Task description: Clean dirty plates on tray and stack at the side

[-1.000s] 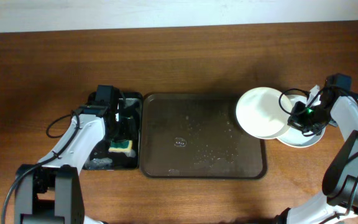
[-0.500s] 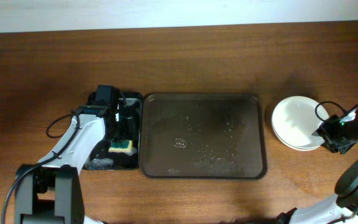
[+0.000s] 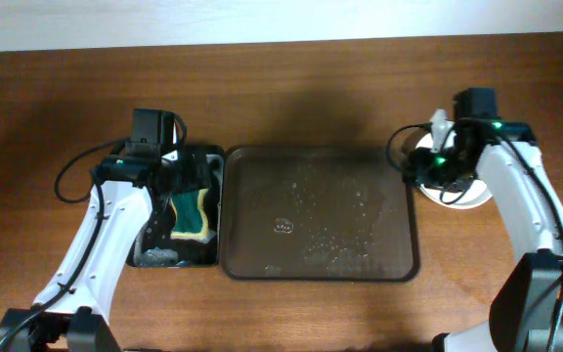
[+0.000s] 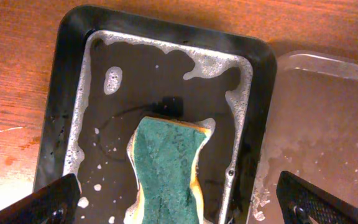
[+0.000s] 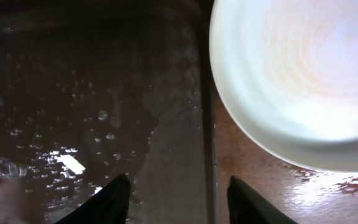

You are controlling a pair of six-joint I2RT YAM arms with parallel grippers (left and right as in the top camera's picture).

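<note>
The plates (image 3: 460, 197) are stacked on the table just right of the tray (image 3: 321, 256); from overhead only a white edge shows under my right arm. In the right wrist view the top white plate (image 5: 297, 81) has a faint reddish tint in its middle. My right gripper (image 5: 179, 202) (image 3: 420, 168) is open and holds nothing, its fingers straddling the tray's right rim (image 5: 205, 124). The dark brown tray is wet and carries no plates. My left gripper (image 4: 179, 211) (image 3: 186, 186) hangs wide open above the green-yellow sponge (image 4: 166, 168).
The sponge (image 3: 190, 213) lies in a small black tray (image 3: 215, 156) with soapy water, directly left of the brown tray. Foam flecks and droplets (image 3: 330, 235) spot the brown tray's floor. Bare wooden table lies at the back and along the front.
My right gripper has let go of the white plate it carried, leaving it on the stack, and has opened and moved to the tray's right rim. My left arm has shifted back, uncovering the sponge.
</note>
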